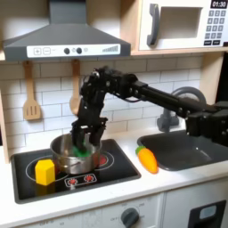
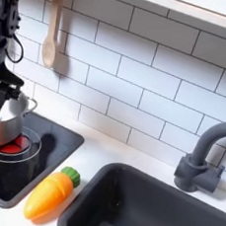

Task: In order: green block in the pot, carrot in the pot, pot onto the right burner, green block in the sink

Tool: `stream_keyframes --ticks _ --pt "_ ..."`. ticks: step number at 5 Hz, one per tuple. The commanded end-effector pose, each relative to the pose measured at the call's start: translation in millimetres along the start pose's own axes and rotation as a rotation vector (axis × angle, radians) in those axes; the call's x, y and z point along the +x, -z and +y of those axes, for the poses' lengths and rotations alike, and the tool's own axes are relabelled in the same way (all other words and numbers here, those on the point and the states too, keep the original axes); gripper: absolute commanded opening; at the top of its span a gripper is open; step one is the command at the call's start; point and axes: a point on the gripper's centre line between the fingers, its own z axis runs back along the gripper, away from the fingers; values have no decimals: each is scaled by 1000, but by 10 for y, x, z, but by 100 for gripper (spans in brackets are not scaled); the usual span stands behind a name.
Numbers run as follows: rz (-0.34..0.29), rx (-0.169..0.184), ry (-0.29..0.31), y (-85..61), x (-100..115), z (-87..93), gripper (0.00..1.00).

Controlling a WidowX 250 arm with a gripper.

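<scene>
Orange carrot (image 2: pixel 52 195) lying on the white bench (image 1: pixel 116 191) between cooktop (image 1: pixel 111 169) and sink (image 2: pixel 143 213), jaws (image 1: pixel 83 147) down in the pot (image 1: pixel 67 158), at the green block (image 1: pixel 85 152), white tile wall (image 2: pixel 139 78) behind.

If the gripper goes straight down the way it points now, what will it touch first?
The gripper points down into the pot. Something green sits at its fingertips, probably the green block, so it would likely press that against the pot's floor first. Whether it already holds the block is unclear.
</scene>
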Motion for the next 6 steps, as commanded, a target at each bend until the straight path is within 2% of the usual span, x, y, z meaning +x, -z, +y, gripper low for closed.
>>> stream_keyframes --ticks 1,2,3,6 --pt "-2 -7 10 -34 -66 31 100" --pt "17 -4 22 35 -93 15 100" --pt "20 -15 35 72 -111 -19 0" --pt "43 -33 40 139 -178 -77 0"
